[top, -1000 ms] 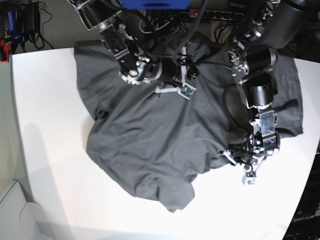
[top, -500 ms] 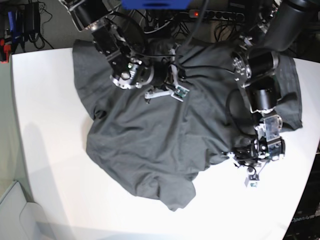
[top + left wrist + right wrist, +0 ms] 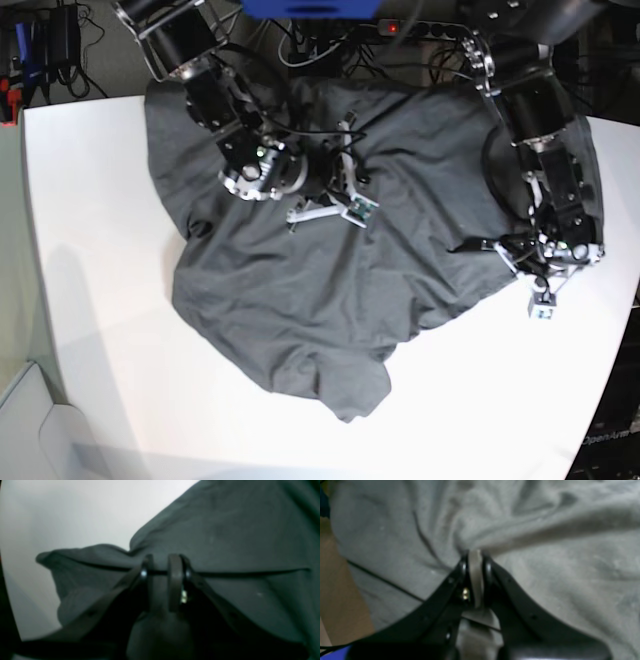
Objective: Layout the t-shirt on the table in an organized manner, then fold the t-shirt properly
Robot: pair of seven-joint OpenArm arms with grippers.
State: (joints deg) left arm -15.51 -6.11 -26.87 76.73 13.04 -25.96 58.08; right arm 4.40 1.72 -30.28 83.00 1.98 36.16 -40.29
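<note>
Already my left pincer, clamped on the t-shirt's edge, has dragged it toward the counter's right edge while my right pincer stays pinching mid-cloth, spreading it for layout.

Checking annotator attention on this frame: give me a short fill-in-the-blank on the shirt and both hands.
1. The t-shirt lies crumpled on the white ____.
2. The left hand is shut on a ____ of the t-shirt.
3. The right hand pinches the cloth with its jaws ____.
4. In the base view, the table beside the shirt is ____ in colour.

Missing words: table; fold; shut; white
</note>
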